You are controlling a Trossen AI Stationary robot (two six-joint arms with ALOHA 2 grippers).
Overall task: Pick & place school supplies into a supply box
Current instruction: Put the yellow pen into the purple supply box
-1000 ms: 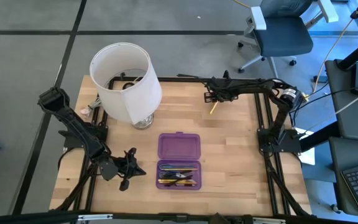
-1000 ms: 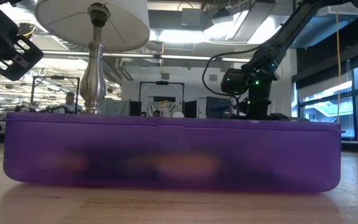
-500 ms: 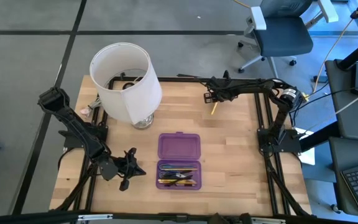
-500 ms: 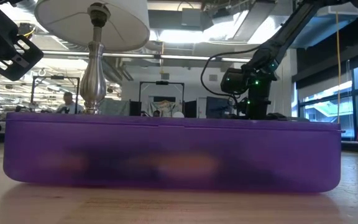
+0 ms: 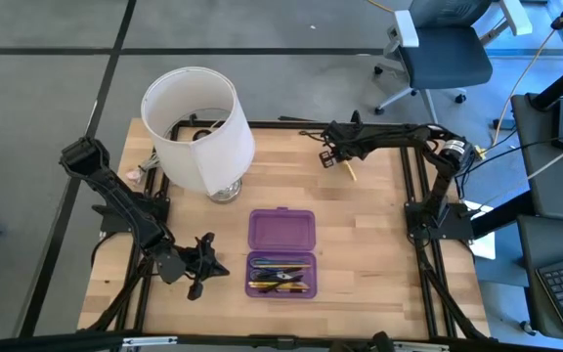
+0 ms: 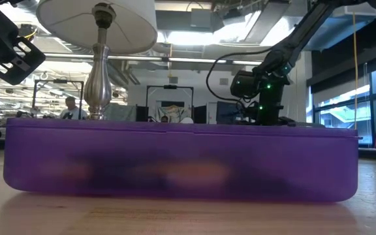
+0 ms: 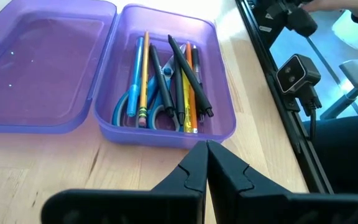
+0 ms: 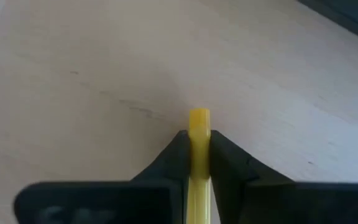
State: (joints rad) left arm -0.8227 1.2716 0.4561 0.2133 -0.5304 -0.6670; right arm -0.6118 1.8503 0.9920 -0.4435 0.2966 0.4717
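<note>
While my right gripper [image 8: 199,149] sits over the far right part of the table [image 5: 360,235], I see its jaws clenched on a yellow pencil [image 8: 199,155], one dark finger pressed to each side of it in the right wrist view. From the high view that pencil [image 5: 349,171] shows as a short yellow sliver slanting out from the gripper [image 5: 332,156], well apart from the supply box.

The supply box [image 5: 281,256] lies open near the middle of the table's near half, its purple lid [image 5: 281,231] folded flat toward the far side and the tray [image 5: 281,275] nearer me. In the left wrist view I count several supplies already lying lengthwise in the tray [image 7: 225,130]: blue-handled scissors [image 7: 129,109], a yellow pencil with a pink eraser [image 7: 143,81], a blue pen [image 7: 135,65] and dark pens [image 7: 188,78].

My left gripper [image 7: 206,165] waits just left of the box, raised well over the table, its jaws pressed together on nothing.

A white lampshade [image 5: 198,127] on a silver base stands at the far left of the table. In the low view the box's purple wall [image 6: 181,160] fills most of the foreground.
</note>
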